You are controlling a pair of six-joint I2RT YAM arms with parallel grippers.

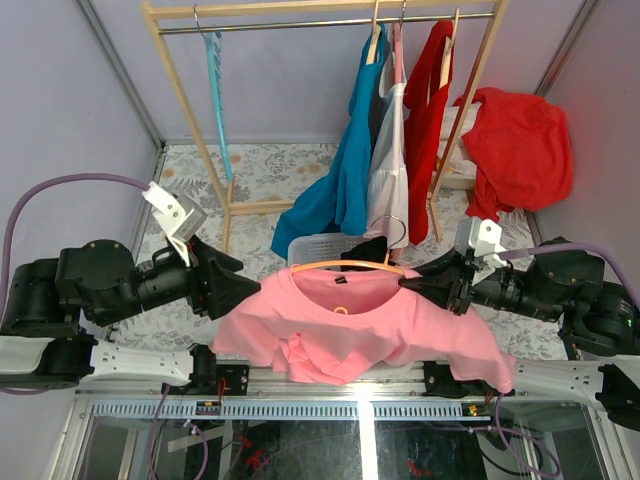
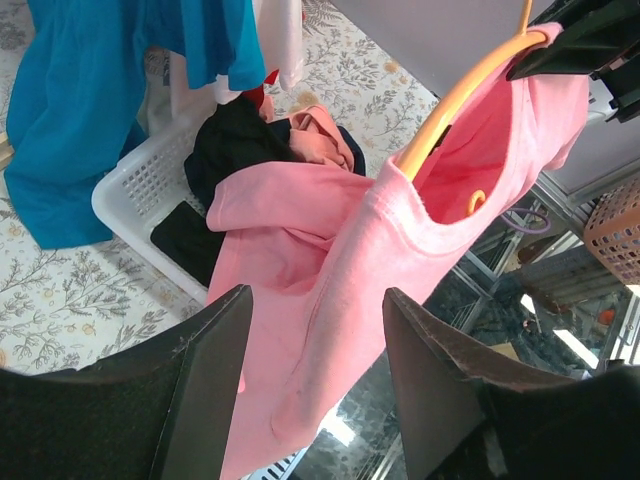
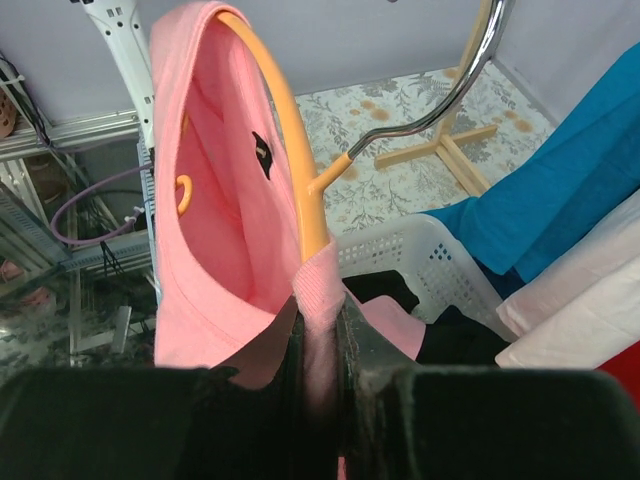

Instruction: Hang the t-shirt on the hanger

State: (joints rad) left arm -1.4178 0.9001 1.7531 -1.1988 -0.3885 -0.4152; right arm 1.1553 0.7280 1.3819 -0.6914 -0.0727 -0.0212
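The t-shirt (image 1: pixel 350 320) is hanging in the air between the two arms, over the near edge of the tabletop (image 1: pixel 270 170). The hanger (image 1: pixel 345 264) is already sitting inside its neck opening: the orange bar is showing across the collar and the metal hook (image 3: pixel 472 78) is poking out above. The right arm's fingers (image 3: pixel 372 370) are clamping together on the collar rib and the orange bar at that shoulder, carrying both. The left arm's fingers (image 2: pixel 215 380) are standing wide apart and gripping nothing, facing the shirt's other shoulder from just beside it. On that side the fabric is bunching, with the sleeve folding over itself and the hem sagging toward the front rail. I cannot tell whether the hanger's far end is lying fully under that shoulder. So the threading is looking mostly done. What is probably remaining is pulling the left shoulder square over the hanger's end and letting the body drop smooth. Behind the shirt a white basket (image 1: pixel 310 248) of dark clothes is sitting, and a blue shirt (image 1: pixel 345 170) is hanging from the wooden rack (image 1: pixel 300 8).
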